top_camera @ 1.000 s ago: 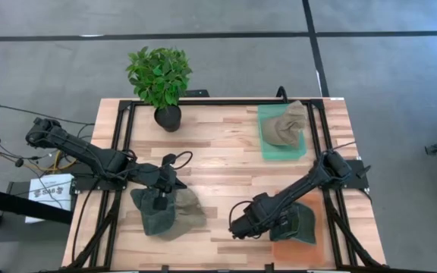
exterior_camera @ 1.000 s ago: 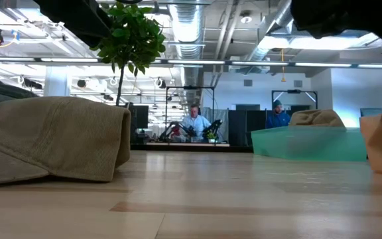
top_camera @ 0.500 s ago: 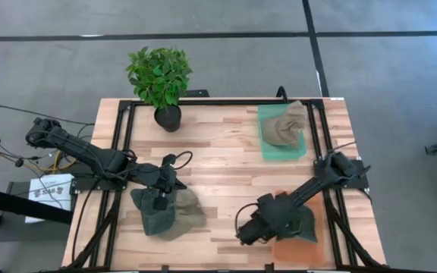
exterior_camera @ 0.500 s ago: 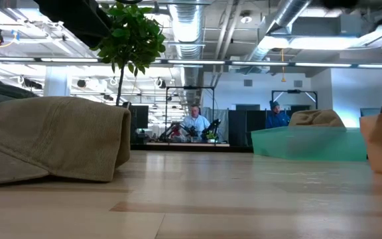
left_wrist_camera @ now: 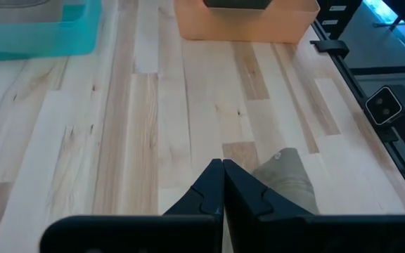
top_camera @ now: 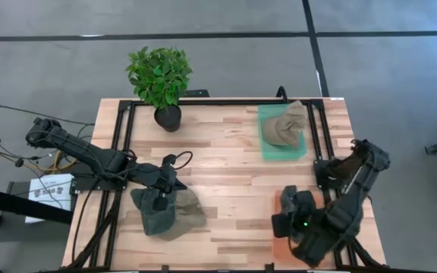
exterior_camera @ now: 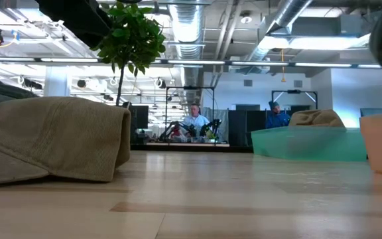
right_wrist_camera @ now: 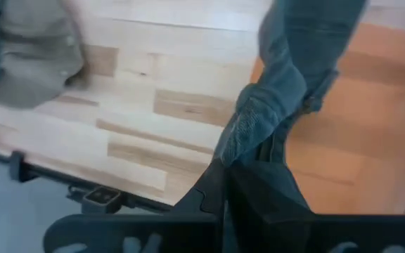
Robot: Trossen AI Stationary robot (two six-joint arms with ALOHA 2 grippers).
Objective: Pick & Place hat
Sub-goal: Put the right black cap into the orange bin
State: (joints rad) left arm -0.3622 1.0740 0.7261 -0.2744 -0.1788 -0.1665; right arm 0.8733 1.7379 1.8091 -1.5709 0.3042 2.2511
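Note:
A dark grey-green hat is in my right gripper, which is shut on it over the left rim of the orange tray at the near right. In the high view the arm hides most of that hat. My left gripper is shut and stands over two more hats at the near left, one dark green and one khaki, both lying on the table. Whether it touches them I cannot tell. Another khaki hat lies in the teal tray. My right gripper pinches a bunched fold of the dark hat's cloth between its two fingers. The fingers slant down toward the table's left. The hat reaches away from the fingertips over the orange tray; whether its far end touches the tray I cannot tell.
A potted plant stands at the far left of the table. Black rails run along both sides. Bare wood lies between the left hats and the two trays. People sit at desks in the room far behind the table.
My right gripper has risen, the arm folding up. The dark hat that lay in the orange tray has come up with it. The left arm has kept still.

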